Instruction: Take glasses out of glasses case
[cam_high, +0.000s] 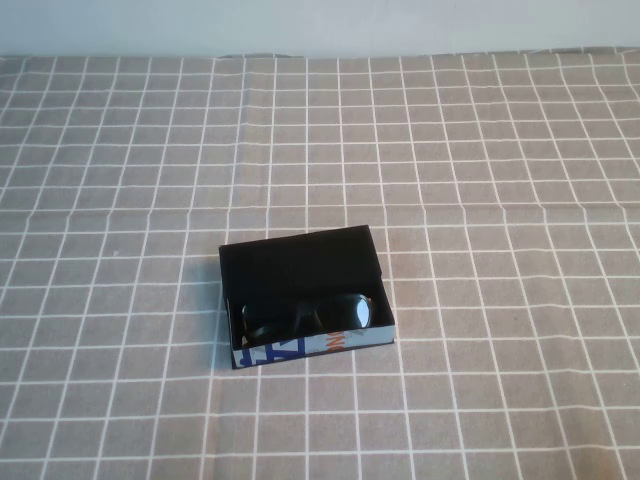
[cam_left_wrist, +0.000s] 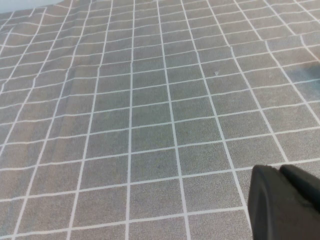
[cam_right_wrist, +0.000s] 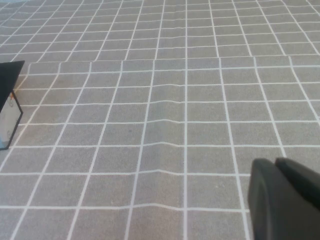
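The glasses case (cam_high: 300, 262) is a flat black open box near the middle of the table, with its white printed side facing the front. The black glasses (cam_high: 310, 315) lie inside it along the front wall, lenses up. Neither arm shows in the high view. My left gripper (cam_left_wrist: 280, 168) hangs over bare cloth, its fingers together and empty. My right gripper (cam_right_wrist: 275, 161) is also shut and empty over the cloth. A corner of the case (cam_right_wrist: 9, 102) shows at the edge of the right wrist view, well away from the right gripper.
A grey tablecloth (cam_high: 480, 180) with a white grid covers the whole table. A pale wall runs along the far edge. A fold line crosses the cloth behind the case.
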